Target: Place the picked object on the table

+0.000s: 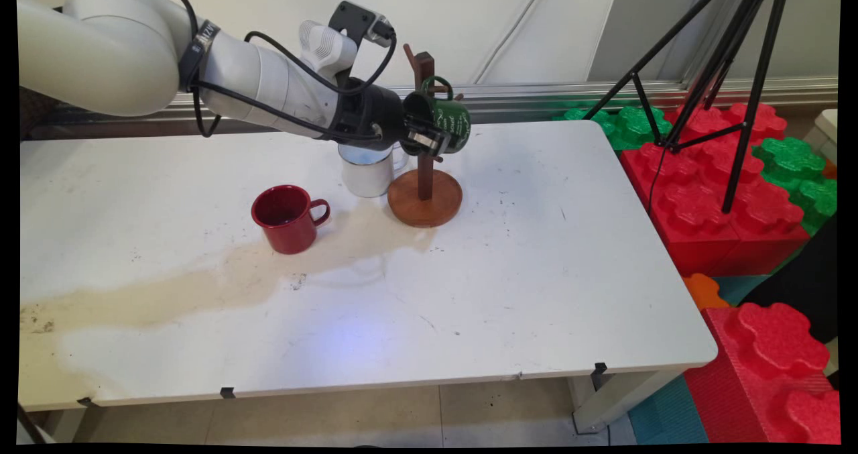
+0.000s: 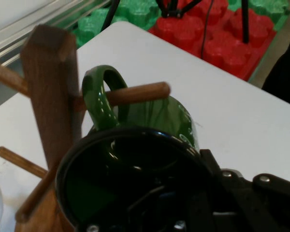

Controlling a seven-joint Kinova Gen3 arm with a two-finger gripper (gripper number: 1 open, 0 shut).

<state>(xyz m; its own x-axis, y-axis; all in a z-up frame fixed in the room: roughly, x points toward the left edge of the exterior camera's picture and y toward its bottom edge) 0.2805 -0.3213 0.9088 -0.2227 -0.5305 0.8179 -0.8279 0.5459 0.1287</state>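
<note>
The end effector (image 1: 429, 140) is closed on the rim of a green mug (image 1: 444, 122), one finger inside the mouth and one outside as far as the hand view shows, though the fingertips themselves are lost in the mug's dark interior and cut off by the bottom edge of that view. The green mug lies on its side in the air against the wooden mug tree (image 1: 424, 165), and its handle (image 2: 102, 94) is looped around one of the tree's horizontal pegs (image 2: 137, 93), the peg passing through the loop. The tree's upright post and round base stand on the surface (image 1: 536, 253) toward its far side, near the middle. A white mug (image 1: 367, 171) stands just beside the base on the left, its upper part hidden behind the arm's wrist, so its contents cannot be made out. A red mug (image 1: 288, 218) stands upright further left and nearer the camera, apart from the white one, handle pointing right; its inside looks dark and nothing in it can be told. A tan stain (image 1: 201, 286) runs from the tree's base across to the surface's left edge. The right half and near side of the surface lie open. Beyond the right edge sit red and green foam blocks (image 1: 710, 192) and a black tripod (image 1: 724, 72).
</note>
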